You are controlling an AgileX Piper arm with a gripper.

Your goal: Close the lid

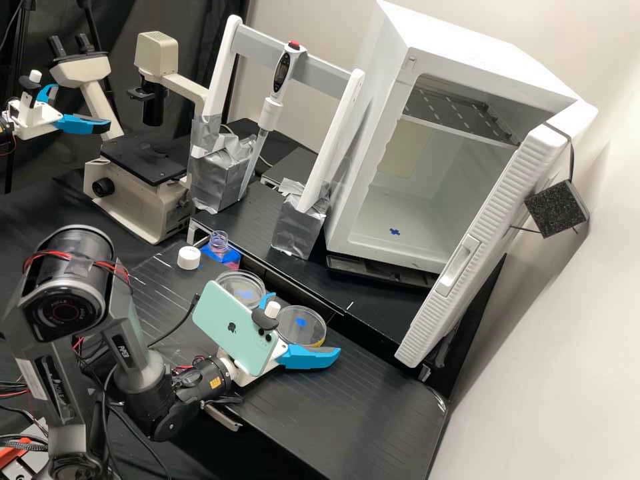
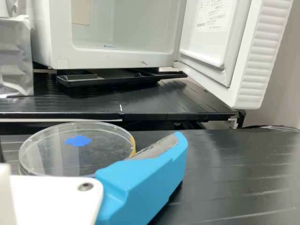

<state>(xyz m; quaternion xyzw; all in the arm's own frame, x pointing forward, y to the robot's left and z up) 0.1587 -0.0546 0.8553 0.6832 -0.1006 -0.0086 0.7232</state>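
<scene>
And here's the pincer (image 1: 306,323), wide open and empty, the nearer Petri dish (image 1: 300,325) on the black surface (image 1: 373,400) just ahead of its gap. Can't tell whether the clear lid (image 2: 78,140) is seated!

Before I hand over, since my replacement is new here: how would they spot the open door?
Find the big white cabinet at the back of the high view. On its right side a thick white door stands open. The door's ribbed edge sets it apart from the cabinet's smooth walls and the slim white rack to its left.
</scene>
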